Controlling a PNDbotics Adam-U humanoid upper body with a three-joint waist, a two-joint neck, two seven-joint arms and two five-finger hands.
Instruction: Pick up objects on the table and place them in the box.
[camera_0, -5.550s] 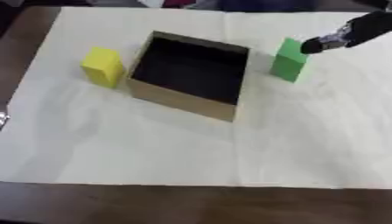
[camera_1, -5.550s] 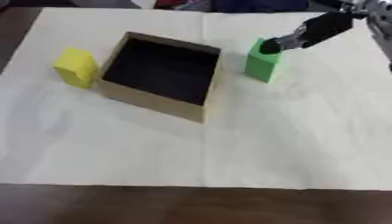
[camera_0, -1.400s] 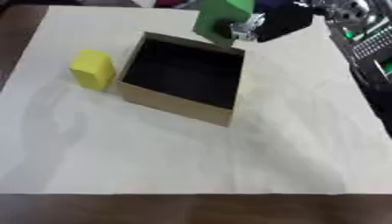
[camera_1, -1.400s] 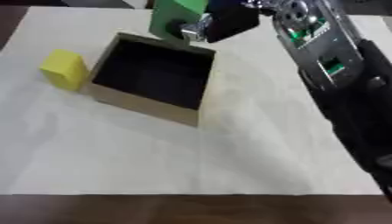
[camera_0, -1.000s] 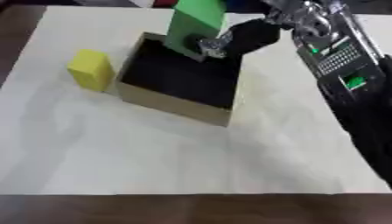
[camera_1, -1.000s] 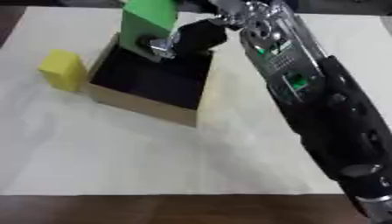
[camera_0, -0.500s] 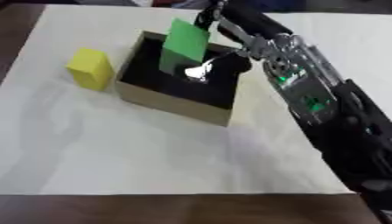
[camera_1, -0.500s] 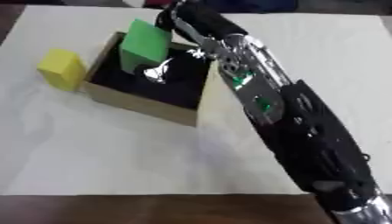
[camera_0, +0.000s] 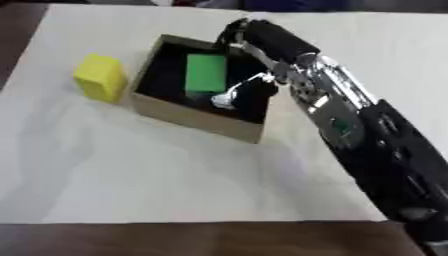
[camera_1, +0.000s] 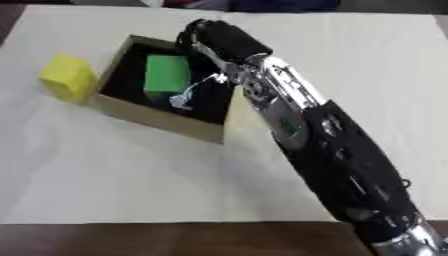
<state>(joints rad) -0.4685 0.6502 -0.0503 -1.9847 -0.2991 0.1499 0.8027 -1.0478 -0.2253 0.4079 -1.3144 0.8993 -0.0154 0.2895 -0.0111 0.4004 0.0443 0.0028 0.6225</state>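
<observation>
The green block (camera_0: 206, 73) has gone down into the box (camera_0: 194, 120); the right hand (camera_0: 248, 94) beside it looks relaxed, apparently letting go. The yellow block (camera_0: 100, 77) waits left of the box.

The box (camera_0: 194, 114) sat on the counter (camera_0: 131, 175), toward its far left part, turned askew to the counter's edges. One block (camera_0: 206, 73) lay inside the box, in its middle. A second block (camera_0: 101, 77) stood on the counter just left of the box, outside its left wall. The right arm (camera_0: 350, 130) reached in from the near right corner, crossing the counter diagonally and over the box's right rim, with the right hand (camera_0: 249, 95) inside the box, just right of the block there.
</observation>
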